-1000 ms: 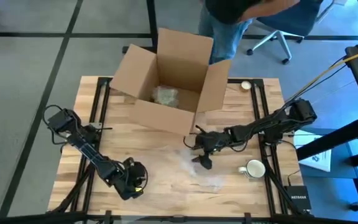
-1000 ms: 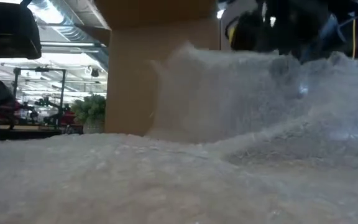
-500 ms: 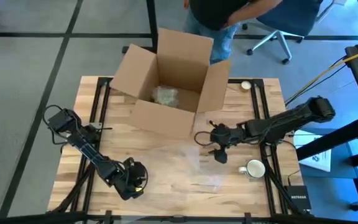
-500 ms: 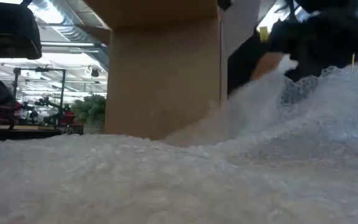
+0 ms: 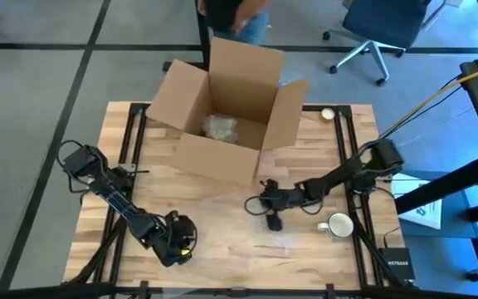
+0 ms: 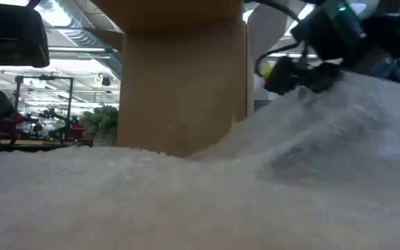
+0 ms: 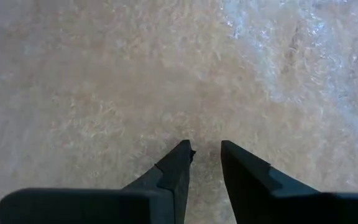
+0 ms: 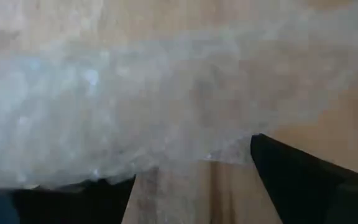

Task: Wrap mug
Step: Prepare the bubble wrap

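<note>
Left tool [image 5: 175, 241] parked near the tabletop's [image 5: 222, 270] front edge, left of centre, fingers [image 7: 174, 167] a narrow gap apart, holding nothing, over bubble wrap [image 7: 278, 56]. Right tool [image 5: 270, 218] low over the wrap [image 5: 264, 237] mid-tabletop; fingers spread wide with the sheet's edge between them, can't tell if it's gripped. White mug [image 5: 337, 224] sits bare near the right edge, just beside that tool on its right, not touching. Open cardboard box [image 5: 222, 116] at the far edge.

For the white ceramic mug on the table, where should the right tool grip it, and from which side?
Judging from the high view, grip the white ceramic mug by its rim from above: it stands upright with its mouth open, and its small handle points left toward the right tool.
</note>
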Available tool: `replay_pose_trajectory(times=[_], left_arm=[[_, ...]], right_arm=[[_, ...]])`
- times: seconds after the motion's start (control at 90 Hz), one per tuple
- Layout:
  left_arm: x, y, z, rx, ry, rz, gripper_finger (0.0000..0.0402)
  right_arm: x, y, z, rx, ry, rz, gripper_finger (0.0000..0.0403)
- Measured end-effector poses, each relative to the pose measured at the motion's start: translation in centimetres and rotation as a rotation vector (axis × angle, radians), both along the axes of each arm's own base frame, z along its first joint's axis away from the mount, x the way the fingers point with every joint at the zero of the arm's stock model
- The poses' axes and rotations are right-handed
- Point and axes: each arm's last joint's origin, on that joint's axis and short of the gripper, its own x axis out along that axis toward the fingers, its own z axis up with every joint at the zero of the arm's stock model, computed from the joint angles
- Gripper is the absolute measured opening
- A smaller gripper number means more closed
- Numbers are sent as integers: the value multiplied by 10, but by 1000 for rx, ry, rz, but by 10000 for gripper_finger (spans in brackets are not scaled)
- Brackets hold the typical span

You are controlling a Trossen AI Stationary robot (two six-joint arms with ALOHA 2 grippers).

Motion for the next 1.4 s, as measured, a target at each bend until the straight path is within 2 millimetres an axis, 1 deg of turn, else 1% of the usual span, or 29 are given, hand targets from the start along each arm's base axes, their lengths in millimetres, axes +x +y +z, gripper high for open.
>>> replay_pose_trajectory(times=[0.111,0.156,0.189,0.233,0.267,0.389,0.433,0.467,0.544,0.633,0.711,0.778,0.867,0.967,1.056,1.178,1.278,1.4], left_arm=[[0,0,0,-4,-1,5,76],[0,0,0,-5,-1,8,76],[0,0,0,-6,-1,8,76],[0,0,0,-4,-1,7,76],[0,0,0,-4,-2,7,76],[0,0,0,-5,-1,5,76],[0,0,0,-6,-1,8,76],[0,0,0,-6,-1,8,76],[0,0,0,-6,-1,8,76],[0,0,0,-7,0,6,76],[-1,-1,0,-8,1,4,76],[-1,-1,0,-9,1,4,76],[-1,-1,0,-8,0,2,76],[-1,-1,0,-8,0,2,76],[-1,-1,0,-9,1,4,76],[-1,-1,0,-7,3,-3,76],[-1,-1,0,-12,12,-11,76],[-1,-2,0,-25,23,-18,76]], right_arm=[[11,3,2,-9,1,5,291],[14,3,4,-18,-1,-6,276],[15,3,5,-28,7,-15,258],[15,3,5,-45,25,-29,225],[16,3,7,-53,33,-34,193],[13,2,13,-112,125,-10,49],[11,1,16,-145,169,-4,21],[9,0,20,-174,199,-17,17],[2,-4,29,-260,296,-53,26],[-6,-8,44,-339,427,-67,24],[-10,-10,62,-362,506,-89,10],[-14,-11,71,-366,579,-121,3],[-22,-13,71,-354,672,-181,11],[-30,-14,69,-315,741,-233,40],[-40,-17,65,-343,819,-264,83],[-39,-18,67,-376,804,-296,156],[-36,-17,80,-369,799,-293,216],[-38,-13,108,-274,773,-260,269]])
